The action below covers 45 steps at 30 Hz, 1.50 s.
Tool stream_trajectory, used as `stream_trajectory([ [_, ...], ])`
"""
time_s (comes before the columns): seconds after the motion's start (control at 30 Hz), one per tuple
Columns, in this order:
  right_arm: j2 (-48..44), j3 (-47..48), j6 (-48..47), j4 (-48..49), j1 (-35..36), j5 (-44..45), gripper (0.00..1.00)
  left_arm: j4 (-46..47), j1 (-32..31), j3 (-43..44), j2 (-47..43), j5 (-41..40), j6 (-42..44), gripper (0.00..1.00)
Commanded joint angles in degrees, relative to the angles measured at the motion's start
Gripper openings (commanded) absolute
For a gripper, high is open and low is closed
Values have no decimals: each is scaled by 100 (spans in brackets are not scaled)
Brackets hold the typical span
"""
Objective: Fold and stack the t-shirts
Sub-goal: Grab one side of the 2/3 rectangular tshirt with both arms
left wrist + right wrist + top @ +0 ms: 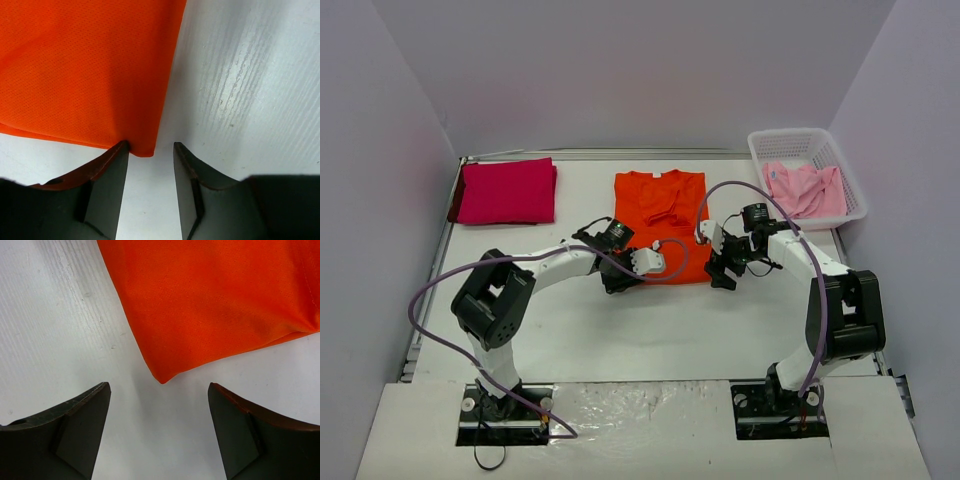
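- Left gripper [150, 148] — jaws parted at the near left corner of the orange t-shirt [90, 70], one finger touching the hem.
- Right gripper [159, 386] — spread wide, empty, just short of the near right corner.
- Far left: magenta-red t-shirt [507, 190], folded.
- Far right: pale pink t-shirt [803, 188], bunched in the basket [760, 148].

On the bench [650, 330], the first shirt [507, 191] lies far left, the second shirt [660, 215] in the middle, and the third shirt [805, 190] inside the basket [790, 133] at the far right. The left end effector [150, 146] sits at the second shirt's near left corner. The right end effector [159, 385] sits just near of its near right corner.
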Motion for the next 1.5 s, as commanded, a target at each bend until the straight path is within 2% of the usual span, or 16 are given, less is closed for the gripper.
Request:
stream_trajectory([
  [0.0, -85, 208, 48, -98, 23, -39, 75, -215, -87, 241, 20, 101, 52, 40],
  [0.13, -147, 208, 66, -107, 23, -56, 75, -250, -131, 346, 222, -4, 34, 41],
  [0.2, -182, 217, 66, -107, 23, -57, 75, -347, -140, 425, 310, -66, 17, 36],
  [0.23, -191, 217, 66, -107, 32, -39, 75, -399, -140, 521, 406, -75, 26, 33],
  [0.37, -244, 243, 66, -116, 23, 13, 75, -558, -140, 654, 548, -110, 17, 10],
  [0.47, -279, 243, 66, -107, 23, 66, 75, -663, -140, 680, 592, -127, 26, 2],
  [0.67, -576, 129, -74, -213, 23, -170, 76, -699, -114, 575, 381, 65, 17, 2],
  [0.77, -849, -82, -198, -73, 93, -443, 77, -795, -9, 662, 311, 486, -106, 2],
  [0.9, -1140, -363, -162, 200, 321, -365, 74, -866, 211, 785, 311, 1153, -457, 2],
  [1.0, -1053, -442, -215, 218, 471, -110, 66, -866, 290, 830, 381, 1349, -589, 2],
  [1.1, -807, -513, -329, 218, 664, 119, 47, -883, 317, 839, 434, 1446, -616, 2],
  [1.17, -596, -539, -417, 218, 717, 242, 40, -901, 343, 839, 443, 1472, -616, 2],
  [1.47, 134, -530, -584, 306, 744, 339, 39, -910, 422, 777, 443, 1578, -616, 2],
])
